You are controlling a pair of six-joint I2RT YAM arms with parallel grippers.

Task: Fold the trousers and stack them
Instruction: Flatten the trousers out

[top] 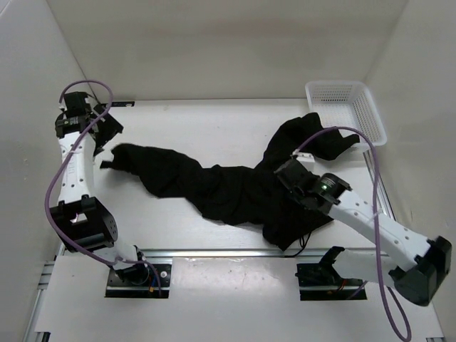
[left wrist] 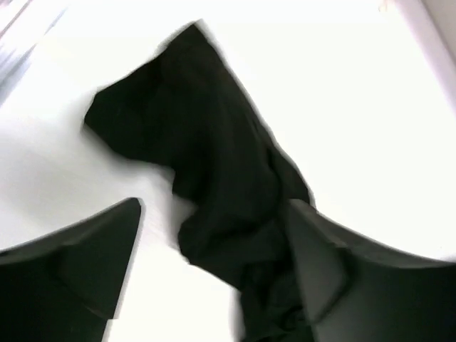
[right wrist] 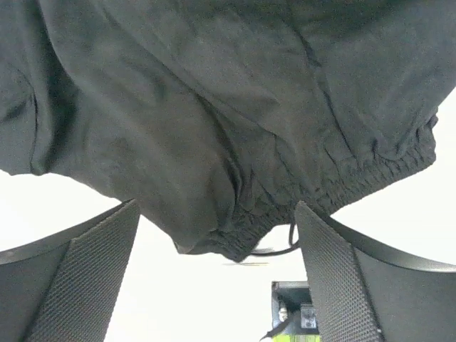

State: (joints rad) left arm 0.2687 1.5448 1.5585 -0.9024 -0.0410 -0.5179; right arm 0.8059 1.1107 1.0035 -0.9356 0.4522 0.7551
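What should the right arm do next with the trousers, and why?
Probably lower the right hand and close it on the waistband. The trousers lie spread out and crumpled, not yet folded. That hand is open just over the elastic edge and holds nothing, so a grip there looks like the nearest start to a fold.
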